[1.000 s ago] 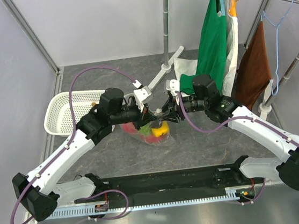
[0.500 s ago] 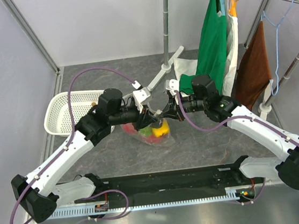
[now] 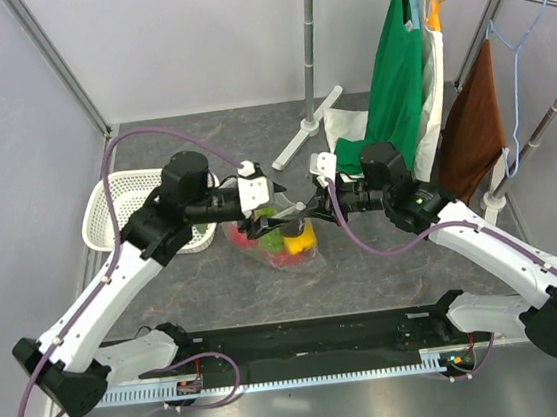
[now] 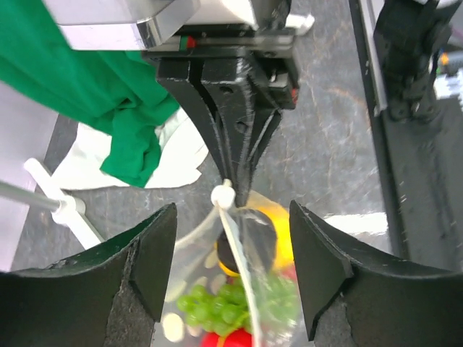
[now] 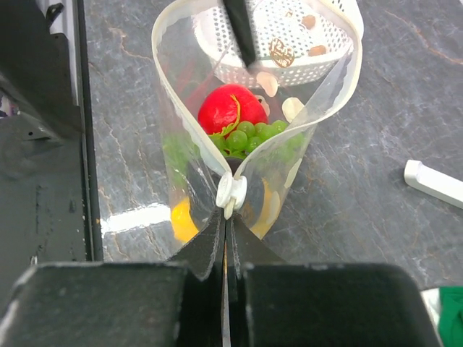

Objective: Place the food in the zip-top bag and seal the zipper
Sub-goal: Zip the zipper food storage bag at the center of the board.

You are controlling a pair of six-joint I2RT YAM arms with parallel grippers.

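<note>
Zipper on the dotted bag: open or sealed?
Open. Its zipper strips bow apart in a wide loop over the food, with the slider parked at the end the right gripper pinches.

Toy food sits in a bag in the middle of the table, with an arm on each side.

The clear, dotted, soft plastic zip-top bag (image 3: 281, 250) stands on the grey stone-look table (image 3: 385, 257). The left gripper (image 3: 260, 221) is on its left and the right gripper (image 3: 302, 210) is on its right. Inside lie a round red toy fruit with green tips (image 5: 230, 107), a green toy grape bunch (image 5: 253, 134) touching it on the right gripper's side, and a yellow-orange toy (image 5: 181, 217) at the bag's right. The small white slider tab (image 5: 231, 194) sits on the bag's top edge, touching the right gripper's tips. The white plastic basket with holes (image 3: 108, 210) lies left of the bag, partly under the left arm. A green hanging cloth (image 3: 394, 74) is behind, to the right.
</note>
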